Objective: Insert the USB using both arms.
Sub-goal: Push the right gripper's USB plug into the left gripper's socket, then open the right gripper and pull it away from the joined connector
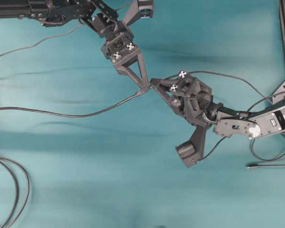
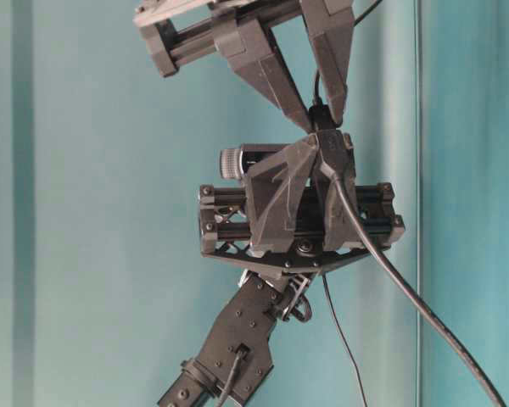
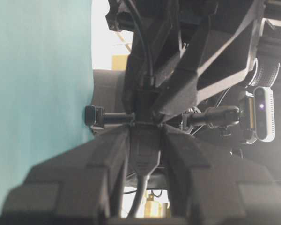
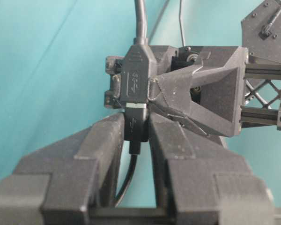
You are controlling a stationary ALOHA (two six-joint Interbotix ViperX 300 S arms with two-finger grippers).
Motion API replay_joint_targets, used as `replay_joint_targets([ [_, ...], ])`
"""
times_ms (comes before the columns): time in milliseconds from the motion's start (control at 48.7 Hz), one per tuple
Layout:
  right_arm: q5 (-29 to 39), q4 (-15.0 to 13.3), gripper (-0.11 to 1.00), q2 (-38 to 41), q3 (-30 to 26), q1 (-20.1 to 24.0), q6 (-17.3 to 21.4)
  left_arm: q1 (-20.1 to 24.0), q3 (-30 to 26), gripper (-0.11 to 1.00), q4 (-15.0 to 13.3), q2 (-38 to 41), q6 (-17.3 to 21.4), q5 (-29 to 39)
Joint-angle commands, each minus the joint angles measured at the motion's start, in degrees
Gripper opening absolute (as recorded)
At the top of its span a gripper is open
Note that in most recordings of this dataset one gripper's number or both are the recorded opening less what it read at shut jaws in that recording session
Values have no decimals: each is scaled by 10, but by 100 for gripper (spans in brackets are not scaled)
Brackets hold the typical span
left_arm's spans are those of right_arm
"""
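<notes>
The right gripper (image 4: 136, 133) is clamped on the USB (image 4: 135, 126), its two pointed fingers squeezing the short dark body from either side so the silver metal tip points up the frame toward the mating part. In the right wrist view that tip sits right at the mouth of the socket (image 4: 136, 77), with a band of bright metal visible between plug body and socket; the plug looks only partly seated, though how deep it goes I cannot tell.

The left gripper (image 1: 142, 85) is closed on the socket, pinching it near the fingertips so the opening faces the other arm. In the overhead view the two grippers meet tip to tip just above the middle of the frame, above the teal table (image 1: 85, 180). Each arm holds one half, likely because neither cable end would stay put against a push on its own.

The socket's thicker grey cable (image 1: 61, 114) trails off to the left edge of the overhead view, slack. The plug's thin cable (image 4: 126, 183) drops back between the right fingers.

Judging by the exposed metal, the final push along the shared axis remains.
</notes>
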Motion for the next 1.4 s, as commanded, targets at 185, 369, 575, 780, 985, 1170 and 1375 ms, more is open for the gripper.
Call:
replay_joint_targets([
  [185,7,-3,20,-4,-6,7,2,7,-21,28,-6,-17,-8,-6],
  [369,36,-3,20,-4,-10,7,4,4,-21,27,-6,-17,-8,-5],
  [575,36,11,20,-3,-11,7,16,3,-21,27,-5,-18,-8,-4],
  [780,40,11,67,-4,-9,7,47,3,-21,27,-6,-18,-8,-3],
  [985,45,11,70,-4,-10,8,53,3,-18,28,-6,-18,-10,-3],
  [1170,103,11,70,-13,-16,18,67,3,11,28,-4,-19,-8,-8],
  [1375,128,18,70,-23,-15,67,92,10,40,28,18,-39,3,-43],
])
